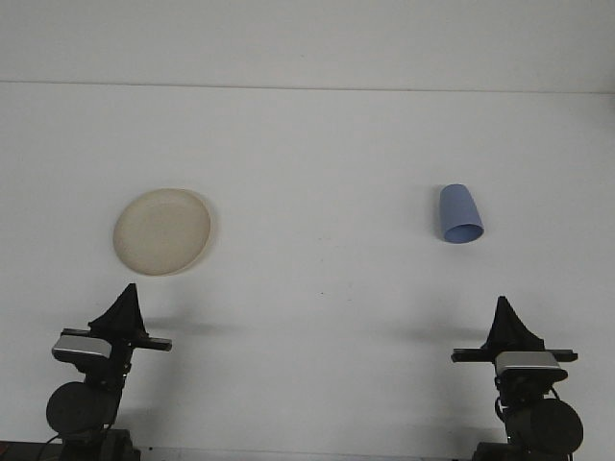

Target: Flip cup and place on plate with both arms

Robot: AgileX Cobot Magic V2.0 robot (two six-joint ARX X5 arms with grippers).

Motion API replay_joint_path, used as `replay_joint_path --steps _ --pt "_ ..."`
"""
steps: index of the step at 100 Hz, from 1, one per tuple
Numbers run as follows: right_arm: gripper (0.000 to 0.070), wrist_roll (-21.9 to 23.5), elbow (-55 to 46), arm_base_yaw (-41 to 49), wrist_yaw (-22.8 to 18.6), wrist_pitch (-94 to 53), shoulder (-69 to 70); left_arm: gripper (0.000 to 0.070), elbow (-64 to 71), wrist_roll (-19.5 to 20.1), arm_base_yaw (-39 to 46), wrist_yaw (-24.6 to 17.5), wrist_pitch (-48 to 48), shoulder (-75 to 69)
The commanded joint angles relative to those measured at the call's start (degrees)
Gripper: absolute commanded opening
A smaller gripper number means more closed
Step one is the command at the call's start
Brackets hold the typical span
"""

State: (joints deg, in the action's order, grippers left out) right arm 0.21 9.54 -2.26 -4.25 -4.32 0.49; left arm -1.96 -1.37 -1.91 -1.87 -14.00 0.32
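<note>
Cup on its side, right of centre; plate far left, well apart. Left gripper, right gripper low in frame, empty, fingers together. Risk: tapered cup slips or tips during pinch.

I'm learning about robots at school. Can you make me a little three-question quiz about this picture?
1. True or false: the blue cup sits on the plate.
2. Which gripper is nearer the cup: A) left gripper B) right gripper?
3. Fill in: the cup and plate both rest on a white ____.

Key: 1 false, they are far apart. 2 B. 3 table.
</note>
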Motion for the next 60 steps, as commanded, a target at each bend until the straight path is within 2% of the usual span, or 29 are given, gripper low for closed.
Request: replay_joint_path --steps 1,44,60 --pt "0.0 -0.2 3.7 0.0 0.2 -3.6 1.3 0.0011 1.1 0.5 0.0 -0.3 -0.7 -0.1" --pt "0.0 0.0 29.6 0.0 0.2 -28.7 21.2 0.0011 1.1 0.5 0.0 -0.3 -0.7 -0.1" --pt "0.0 0.0 36.5 0.0 -0.3 -36.5 29.3 0.0011 1.1 0.5 0.0 -0.3 -0.7 -0.1"
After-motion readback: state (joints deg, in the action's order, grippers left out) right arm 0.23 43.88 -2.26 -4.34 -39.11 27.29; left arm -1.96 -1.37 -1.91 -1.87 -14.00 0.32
